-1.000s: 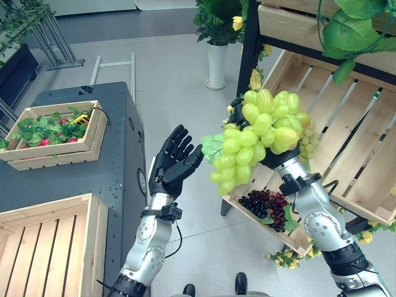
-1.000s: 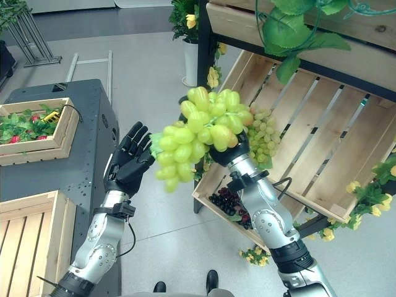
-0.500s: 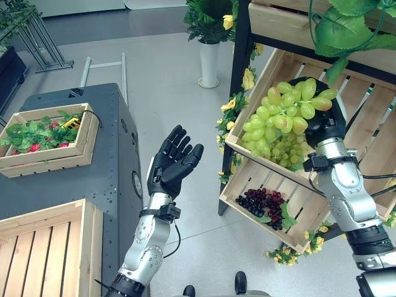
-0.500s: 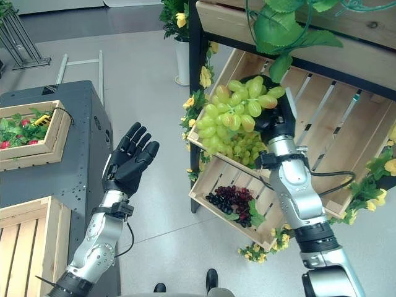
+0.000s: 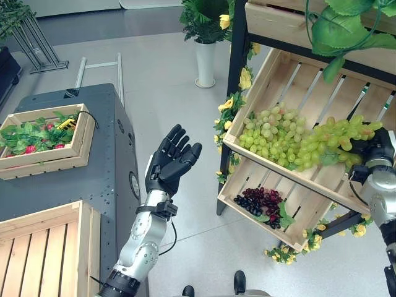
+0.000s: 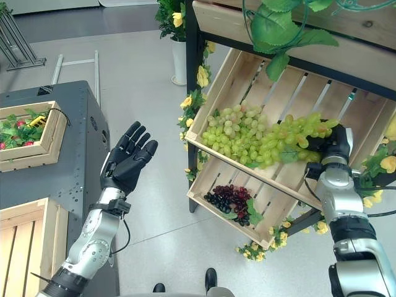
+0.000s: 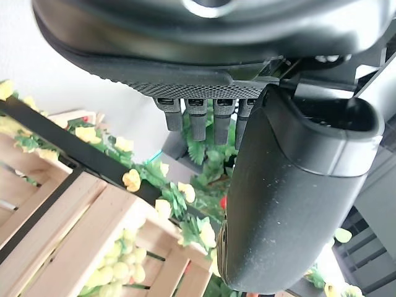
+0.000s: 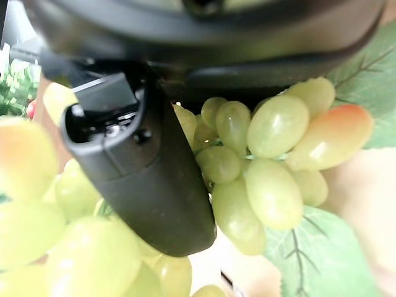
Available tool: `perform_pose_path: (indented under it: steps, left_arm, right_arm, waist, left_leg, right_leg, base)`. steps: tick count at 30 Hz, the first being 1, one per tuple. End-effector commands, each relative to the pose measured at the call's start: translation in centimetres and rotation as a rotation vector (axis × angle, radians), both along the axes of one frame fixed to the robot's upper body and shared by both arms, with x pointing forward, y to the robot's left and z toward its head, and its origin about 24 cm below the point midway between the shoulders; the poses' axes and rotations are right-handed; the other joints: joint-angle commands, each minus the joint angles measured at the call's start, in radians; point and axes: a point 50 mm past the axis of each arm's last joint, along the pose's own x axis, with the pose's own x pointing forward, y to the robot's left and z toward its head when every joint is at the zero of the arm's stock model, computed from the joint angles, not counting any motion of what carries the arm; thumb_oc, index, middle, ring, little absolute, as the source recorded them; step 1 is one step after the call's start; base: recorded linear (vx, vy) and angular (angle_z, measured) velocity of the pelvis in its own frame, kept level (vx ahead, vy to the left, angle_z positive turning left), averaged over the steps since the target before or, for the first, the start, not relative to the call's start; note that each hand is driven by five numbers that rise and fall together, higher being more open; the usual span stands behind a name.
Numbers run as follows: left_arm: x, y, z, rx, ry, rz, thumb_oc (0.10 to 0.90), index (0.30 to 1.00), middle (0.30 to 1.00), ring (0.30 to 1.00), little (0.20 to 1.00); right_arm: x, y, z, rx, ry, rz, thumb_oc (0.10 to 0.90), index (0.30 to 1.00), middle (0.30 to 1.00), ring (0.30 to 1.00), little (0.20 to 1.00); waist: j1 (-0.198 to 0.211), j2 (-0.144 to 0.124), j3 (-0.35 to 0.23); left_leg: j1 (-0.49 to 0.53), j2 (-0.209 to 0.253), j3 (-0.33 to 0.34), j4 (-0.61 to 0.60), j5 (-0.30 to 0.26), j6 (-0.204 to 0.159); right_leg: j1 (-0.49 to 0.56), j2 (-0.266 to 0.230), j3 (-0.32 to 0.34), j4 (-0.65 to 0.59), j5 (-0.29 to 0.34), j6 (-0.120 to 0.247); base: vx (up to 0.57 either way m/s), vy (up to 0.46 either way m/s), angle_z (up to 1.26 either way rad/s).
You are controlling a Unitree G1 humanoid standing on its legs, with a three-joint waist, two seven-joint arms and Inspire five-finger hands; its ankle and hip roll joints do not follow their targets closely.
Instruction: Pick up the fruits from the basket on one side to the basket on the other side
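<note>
Green grapes, large bunch [image 5: 331, 143]: one. It lies in the upper slanted crate [image 5: 291, 77] of the wooden shelf, long axis running across the crate, one end at the right hand [image 5: 378, 146], the other end touching a second bunch. The right hand's fingers are curled round the bunch's end; in the right wrist view the thumb [image 8: 139, 167] presses against the grapes [image 8: 272, 154].

Green grapes, smaller-berried bunches [image 5: 272, 133]: two, one pale and one brighter green, lying in the same crate, just left of the large bunch and spread toward the crate's low front edge.

Dark grapes [image 5: 260, 203]: one bunch, with a green leaf, in the lower crate [image 5: 303, 213] of the shelf.

Left hand [image 5: 168, 162]: raised in the air beside the shelf, palm facing sideways, fingers straight and spread, holding nothing.

Small crate [image 5: 43, 164]: one, on the dark cabinet [image 5: 105, 179], filled with green leaves and a few red fruits [image 5: 30, 148].

Slatted crate [image 5: 46, 250]: one, at the near left.

Potted plant in a white vase [image 5: 206, 62]: one, on the floor behind the shelf.

Yellow flowers [image 5: 245, 79]: several, along the shelf's frame.
</note>
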Motion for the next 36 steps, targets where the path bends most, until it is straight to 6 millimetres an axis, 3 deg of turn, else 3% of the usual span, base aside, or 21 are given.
perform_pose_path:
  steps: [1,2,3,4,8,14,28,32,36]
  left_arm:
    - [1.7,-0.4,4.7,0.030,-0.226,-0.050,0.800,0.900,0.900,0.900,0.900]
    - [1.7,-0.4,4.7,0.030,-0.226,-0.050,0.800,0.900,0.900,0.900,0.900]
    - [1.8,-0.6,4.8,0.034,-0.226,-0.055,0.800,0.900,0.900,0.900,0.900]
    - [1.8,-0.6,4.8,0.036,-0.226,-0.056,0.800,0.900,0.900,0.900,0.900]
    - [2.0,-0.9,5.0,0.045,-0.224,-0.069,0.800,0.900,0.900,0.900,0.900]
    - [2.1,-0.8,5.1,0.055,-0.229,-0.072,0.800,0.900,0.900,0.900,0.900]
    - [1.7,-0.1,5.1,0.075,-0.241,-0.050,0.800,0.900,0.900,0.900,0.900]
    - [1.6,0.1,4.9,0.085,-0.239,-0.048,0.800,0.900,0.900,0.900,0.900]
    - [1.3,0.2,4.7,0.096,-0.236,-0.048,0.800,0.900,0.900,0.900,0.900]
  right_arm:
    - [-1.0,-4.3,7.6,-0.047,-0.192,-0.245,0.400,0.300,0.300,0.300,0.300]
    - [-1.0,-4.4,7.5,-0.046,-0.186,-0.247,0.400,0.300,0.300,0.300,0.300]
    - [-1.2,-4.9,6.4,-0.026,-0.116,-0.252,0.569,0.554,0.554,0.554,0.554]
    - [-1.2,-5.0,6.0,-0.029,-0.084,-0.253,0.800,0.900,0.900,0.900,0.900]
    - [-1.4,-5.5,5.1,-0.064,0.057,-0.229,0.800,0.900,0.900,0.900,0.900]
    - [-0.9,-5.0,5.4,-0.081,0.106,-0.130,0.800,0.900,0.900,0.900,0.900]
    - [0.5,-0.7,7.3,-0.223,0.106,0.177,0.800,0.900,0.900,0.900,0.900]
    - [0.4,-0.1,6.8,-0.396,0.327,0.327,0.800,0.900,0.900,0.900,0.900]
    - [0.0,-0.9,8.6,-0.706,0.532,0.362,0.800,0.900,0.900,0.900,0.900]
  waist:
    - [0.018,-0.049,-0.085]
    - [0.018,-0.049,-0.085]
    - [0.018,-0.051,-0.082]
    - [0.019,-0.051,-0.082]
    - [0.019,-0.056,-0.080]
    - [0.015,-0.060,-0.076]
    - [-0.010,-0.059,-0.073]
    - [-0.016,-0.062,-0.070]
    - [-0.014,-0.073,-0.068]
  left_leg:
    - [-0.065,-0.002,0.002,0.002,0.028,0.009]
    - [-0.065,-0.002,0.002,0.002,0.028,0.009]
    - [-0.065,-0.003,0.000,0.002,0.029,0.009]
    - [-0.065,-0.003,0.000,0.002,0.029,0.010]
    - [-0.067,-0.003,0.000,0.002,0.032,0.010]
    - [-0.067,-0.002,0.007,0.002,0.030,0.010]
    - [-0.060,-0.003,0.031,0.002,0.023,0.013]
    - [-0.052,-0.001,0.037,0.002,0.016,0.013]
    - [-0.050,0.000,0.041,0.002,0.019,0.012]
  right_leg:
    - [0.087,-0.009,-0.046,0.002,-0.009,-0.001]
    - [0.086,-0.009,-0.046,0.002,-0.008,-0.001]
    - [0.086,-0.009,-0.046,0.002,-0.006,0.000]
    - [0.086,-0.009,-0.045,0.002,-0.005,0.000]
    - [0.082,-0.011,-0.046,0.002,-0.001,0.003]
    - [0.080,-0.009,-0.041,0.002,0.001,0.005]
    - [0.076,-0.004,-0.016,0.002,0.001,0.007]
    - [0.082,-0.002,-0.014,0.002,-0.005,0.008]
    - [0.084,0.002,-0.008,0.002,-0.001,0.009]
  base:
    - [0.01,-0.012,0.04]
    - [0.00,-0.013,0.03]
    - [0.00,0.000,0.00]
    - [0.00,0.000,0.00]
    - [0.00,0.000,0.00]
    - [0.00,0.000,0.00]
    - [-0.01,-0.001,-0.03]
    - [0.00,0.000,0.00]
    - [0.00,0.000,0.00]
